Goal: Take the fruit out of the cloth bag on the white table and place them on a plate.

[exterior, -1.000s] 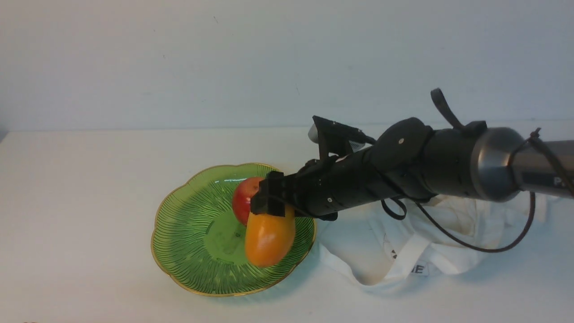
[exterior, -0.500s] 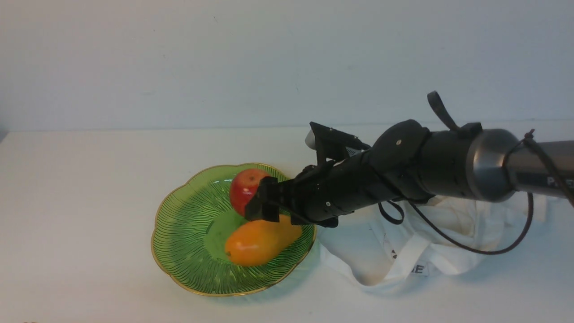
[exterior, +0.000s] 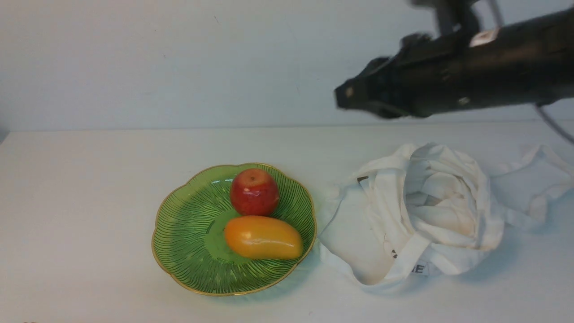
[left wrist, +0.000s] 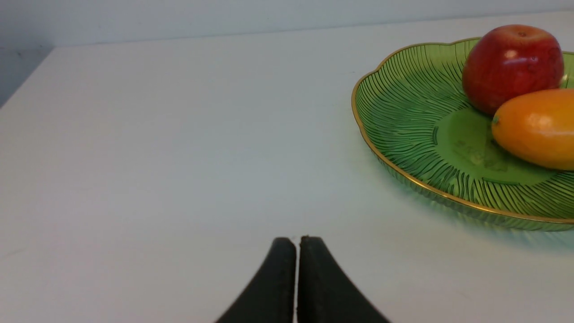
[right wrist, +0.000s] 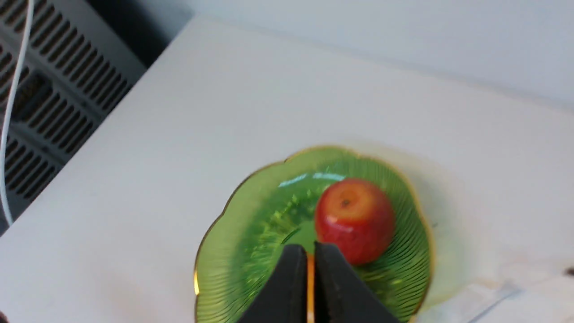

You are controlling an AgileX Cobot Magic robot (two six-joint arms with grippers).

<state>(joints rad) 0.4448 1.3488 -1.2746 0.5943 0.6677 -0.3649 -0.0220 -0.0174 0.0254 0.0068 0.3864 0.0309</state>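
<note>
The orange-yellow fruit (exterior: 263, 237) lies on its side in the green plate (exterior: 188, 233), just in front of a red apple (exterior: 254, 192). The white cloth bag (exterior: 426, 215) lies crumpled to the right of the plate on the white table (exterior: 89, 179). My right gripper (exterior: 343, 96) is shut and empty, high above the bag and blurred. In the right wrist view its gripper (right wrist: 309, 252) hangs over the plate (right wrist: 251, 224) and apple (right wrist: 354, 220). My left gripper (left wrist: 296, 242) is shut and empty, low over the table, apart from the plate (left wrist: 403, 116), apple (left wrist: 511, 67) and fruit (left wrist: 533, 128).
A grey vented unit (right wrist: 40, 103) stands beyond the table's far left edge. A pale wall runs behind the table. One of the bag's strap handles (exterior: 533, 179) trails to the far right.
My right gripper let go of the fruit, which tipped over onto its side in the plate. The right arm then rose and drew back to the right, uncovering the bag.
</note>
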